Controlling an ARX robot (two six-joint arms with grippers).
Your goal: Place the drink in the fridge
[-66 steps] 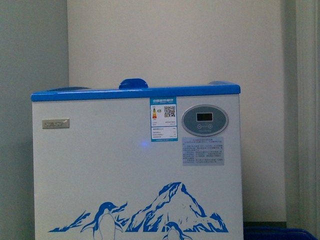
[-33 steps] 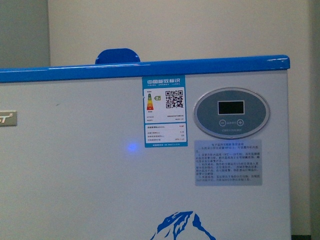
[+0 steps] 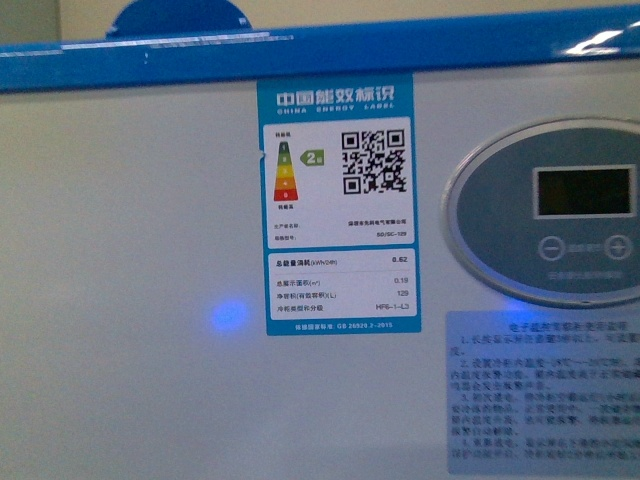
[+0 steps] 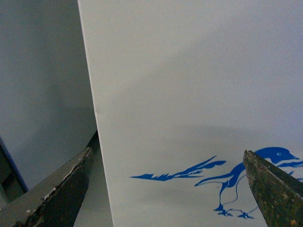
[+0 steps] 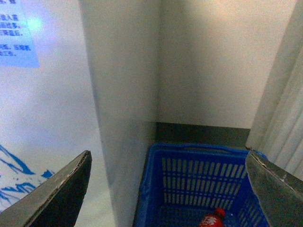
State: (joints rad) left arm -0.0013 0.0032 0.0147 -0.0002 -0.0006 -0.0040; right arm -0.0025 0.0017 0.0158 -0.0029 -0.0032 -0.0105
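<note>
The fridge (image 3: 130,260) fills the front view: white front, blue rim along the top, a blue lid handle (image 3: 178,18) above it. Its front with the penguin print shows in the left wrist view (image 4: 189,94), and its front and side wall in the right wrist view (image 5: 52,118). The drink (image 5: 211,219), red cap and red label, lies in a blue plastic crate (image 5: 199,175) on the floor beside the fridge. My right gripper (image 5: 168,189) is open and empty, facing the crate. My left gripper (image 4: 165,189) is open and empty, facing the fridge front.
An energy label (image 3: 340,205) and a grey oval control panel (image 3: 560,210) are on the fridge front. A pale wall (image 5: 213,61) stands behind the crate and a white curtain-like panel (image 5: 284,94) beside it.
The front view has closed in on the fridge: a second ago its full width showed, now only its upper front with label and panel fills the frame.
</note>
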